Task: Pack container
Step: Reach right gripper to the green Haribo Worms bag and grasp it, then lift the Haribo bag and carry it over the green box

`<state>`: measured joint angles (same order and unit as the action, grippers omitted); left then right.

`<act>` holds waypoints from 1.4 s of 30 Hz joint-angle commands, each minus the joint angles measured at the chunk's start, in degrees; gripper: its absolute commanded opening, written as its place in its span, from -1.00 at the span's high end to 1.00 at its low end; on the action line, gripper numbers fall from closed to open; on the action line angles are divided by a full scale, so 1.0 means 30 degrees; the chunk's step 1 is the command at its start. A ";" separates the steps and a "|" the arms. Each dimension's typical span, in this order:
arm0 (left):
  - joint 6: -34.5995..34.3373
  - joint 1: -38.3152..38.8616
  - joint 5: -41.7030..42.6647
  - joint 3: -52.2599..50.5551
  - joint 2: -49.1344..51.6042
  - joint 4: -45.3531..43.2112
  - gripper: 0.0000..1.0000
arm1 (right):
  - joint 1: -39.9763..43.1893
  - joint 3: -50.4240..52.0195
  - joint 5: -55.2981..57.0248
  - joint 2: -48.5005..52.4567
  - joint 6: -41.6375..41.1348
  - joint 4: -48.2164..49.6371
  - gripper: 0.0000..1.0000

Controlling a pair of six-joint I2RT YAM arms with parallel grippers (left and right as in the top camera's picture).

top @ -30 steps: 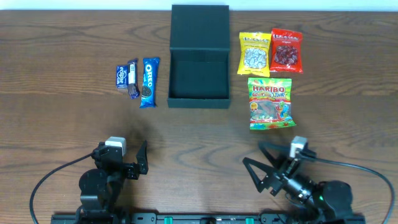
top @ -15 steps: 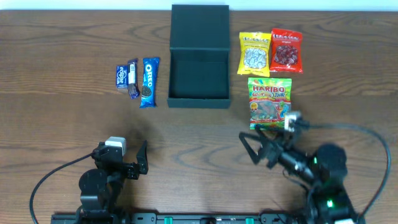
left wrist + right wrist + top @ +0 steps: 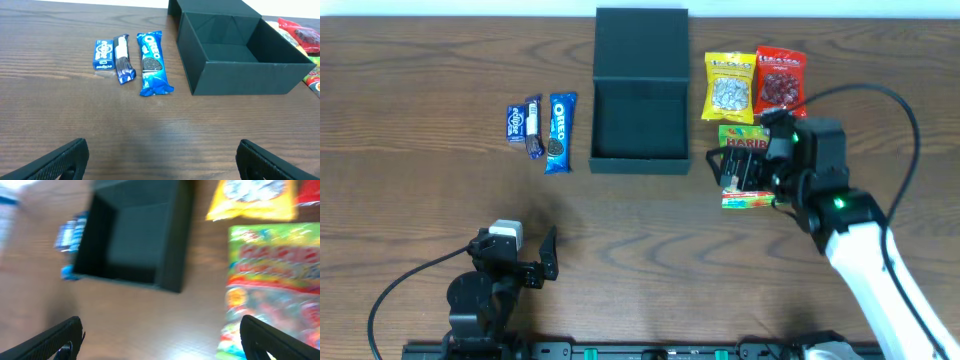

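The container (image 3: 640,125), a dark green-black box, stands open at the table's back middle with its lid (image 3: 640,45) laid flat behind it, and its inside looks empty. It also shows in the left wrist view (image 3: 235,55) and the right wrist view (image 3: 135,240). My right gripper (image 3: 723,172) is open, hovering at the left edge of the Haribo bag (image 3: 745,142), just right of the box's front corner. The bag (image 3: 272,280) lies before the right fingertip (image 3: 280,340). My left gripper (image 3: 545,255) is open and empty near the front edge, far from everything.
Left of the box lie an eclipse gum pack (image 3: 516,122), a small dark bar (image 3: 533,126) and an Oreo packet (image 3: 559,131). Right of it lie a yellow packet (image 3: 729,86) and a red packet (image 3: 781,81). The right arm's cable arcs over the table's right side.
My right arm has swung from the front edge forward to the Haribo bag beside the box, staying open. The left arm has not moved.
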<state>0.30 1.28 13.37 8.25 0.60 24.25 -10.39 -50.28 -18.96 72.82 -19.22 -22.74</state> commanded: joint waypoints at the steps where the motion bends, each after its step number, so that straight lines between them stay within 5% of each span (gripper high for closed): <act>1: 0.0342 0.0007 0.0211 -0.0386 -0.0131 0.0066 -0.91 | 0.0117 -0.0918 0.3191 0.1501 0.1974 -0.0138 -0.99; 17: 0.0342 0.0007 0.0211 -0.0386 -0.0131 0.0058 -0.90 | 0.0117 -0.1370 0.7839 0.8903 0.2871 0.1246 -0.71; 26: 0.0342 0.0007 0.0211 -0.0386 -0.0131 0.0066 -0.90 | 0.0080 -0.1370 0.7825 1.0462 0.2506 0.1464 0.69; 30: 0.0342 0.0007 0.0211 -0.0386 -0.0131 0.0058 -0.90 | 0.0066 -0.1370 0.7781 1.0236 0.2011 0.1056 0.95; 42: 0.0342 0.0007 0.0211 -0.0386 -0.0131 0.0058 -0.90 | -0.0131 -0.1384 0.6666 0.4306 0.1508 -0.0838 0.97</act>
<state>0.30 1.28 13.39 8.25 0.58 24.23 -10.37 -53.89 1.50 92.75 -13.67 -26.13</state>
